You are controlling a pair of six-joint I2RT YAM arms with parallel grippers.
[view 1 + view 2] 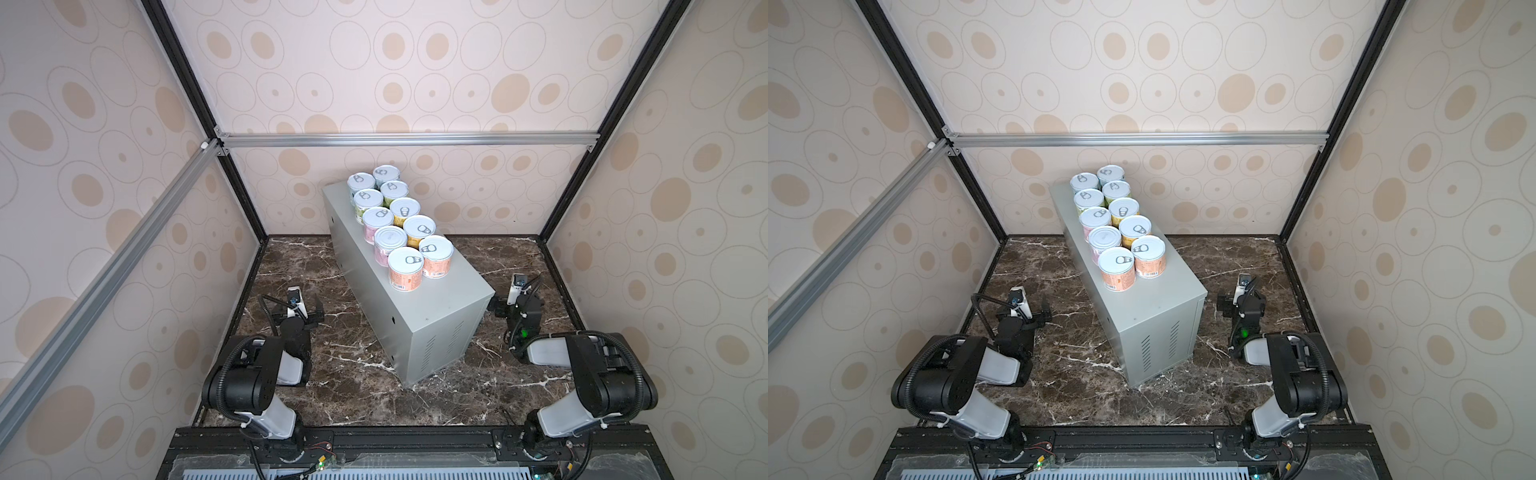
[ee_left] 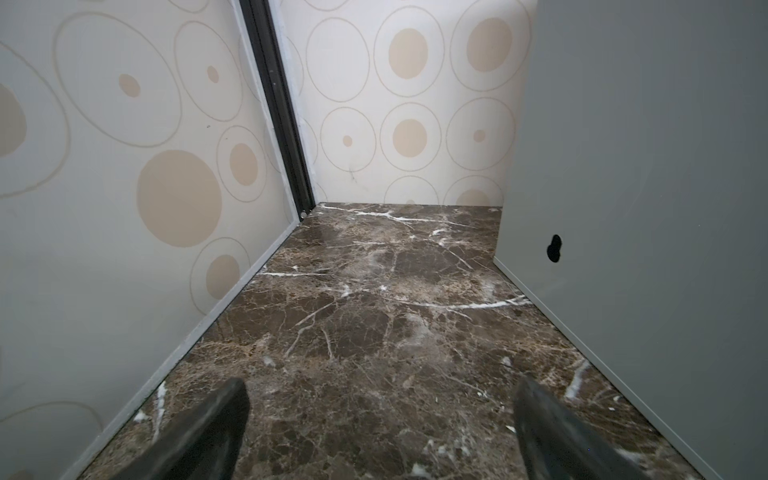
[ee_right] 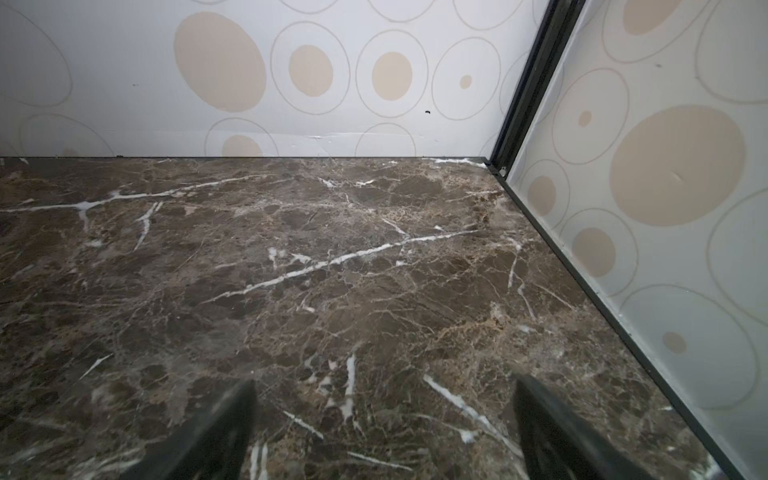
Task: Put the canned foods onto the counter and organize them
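Several canned foods [image 1: 405, 268] [image 1: 1118, 268] stand upright in two close rows along most of the counter [image 1: 440, 303] [image 1: 1154, 303], a light-grey metal box set at an angle in both top views. The labels run teal at the back, then green, yellow and pink, with orange nearest. My left gripper [image 1: 305, 309] [image 2: 380, 399] hangs low over the marble left of the counter, open and empty, and the counter's side wall [image 2: 644, 208] is close beside it. Right of the counter my right gripper [image 1: 513, 303] [image 3: 382, 399] is open and empty too. Neither wrist view shows any cans.
Dark brown white-veined marble [image 1: 353, 395] [image 3: 332, 270] lies all round the counter. Patterned walls with black corner posts [image 2: 282, 108] [image 3: 536, 79] close in three sides. An aluminium bar [image 1: 104, 282] slants across the left wall. A black rail [image 1: 415, 440] carries both arm bases at the front.
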